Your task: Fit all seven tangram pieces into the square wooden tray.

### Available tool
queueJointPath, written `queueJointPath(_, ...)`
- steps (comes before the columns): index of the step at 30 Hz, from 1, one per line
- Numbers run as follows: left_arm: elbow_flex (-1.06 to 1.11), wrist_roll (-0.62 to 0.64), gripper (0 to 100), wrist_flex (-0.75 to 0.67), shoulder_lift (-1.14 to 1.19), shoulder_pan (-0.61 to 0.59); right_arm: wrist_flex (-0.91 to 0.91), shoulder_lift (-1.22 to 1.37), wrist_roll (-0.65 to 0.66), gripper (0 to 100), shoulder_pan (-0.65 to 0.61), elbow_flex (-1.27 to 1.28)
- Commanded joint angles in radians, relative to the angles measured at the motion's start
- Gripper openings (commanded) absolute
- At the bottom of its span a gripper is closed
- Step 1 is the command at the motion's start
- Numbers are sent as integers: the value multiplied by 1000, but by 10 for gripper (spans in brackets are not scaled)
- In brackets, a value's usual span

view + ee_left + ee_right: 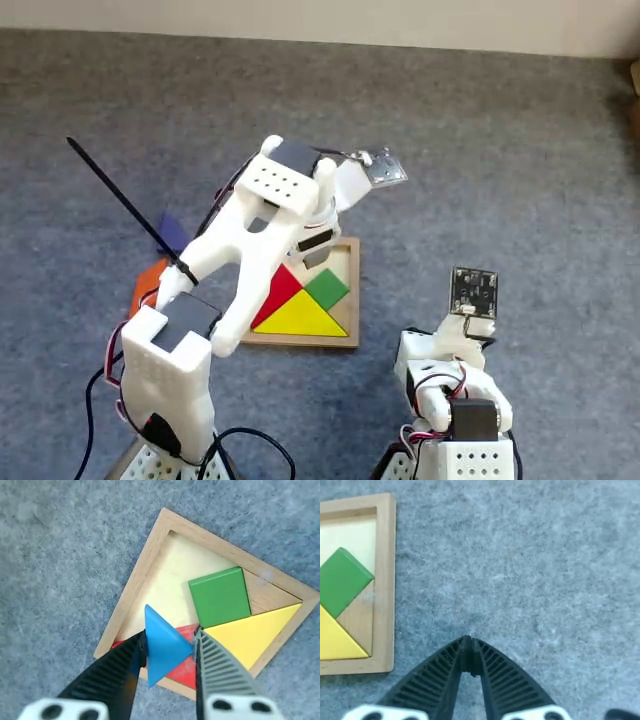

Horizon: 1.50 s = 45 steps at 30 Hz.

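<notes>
high: left arm (240, 265) over wooden tray (353, 300), which holds green square (327, 288), yellow triangle (300, 318) and red triangle (278, 295); orange piece (148, 282) and purple piece (172, 232) lie loose on the carpet to its left | left wrist: left gripper (170, 650) pinches blue triangle (162, 647) above the tray; placing step, likely needs turning and lowering into the bare floor | right wrist: right gripper (470, 655) closed, empty, over carpet right of tray
</notes>
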Motion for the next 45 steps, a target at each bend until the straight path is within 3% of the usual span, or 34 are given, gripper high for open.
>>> queueJointPath(1,-12,-12,154,-8,-58,16,-16,-4,8,6,13,124)
queueJointPath(6,51,-12,178,-91,-59,13,-16,-4,8,6,13,124)
queueJointPath(12,56,-12,356,-80,-67,-5,-16,-4,8,6,13,124)
queueJointPath(21,-8,-9,223,-97,-61,-64,-16,-4,8,6,13,124)
queueJointPath(27,51,-5,41,-270,-59,-105,-16,-4,8,6,13,124)
queueJointPath(35,202,83,35,-428,-59,-77,-16,-4,8,6,13,124)
queueJointPath(45,269,86,35,-428,-70,8,-16,-4,8,6,13,124)
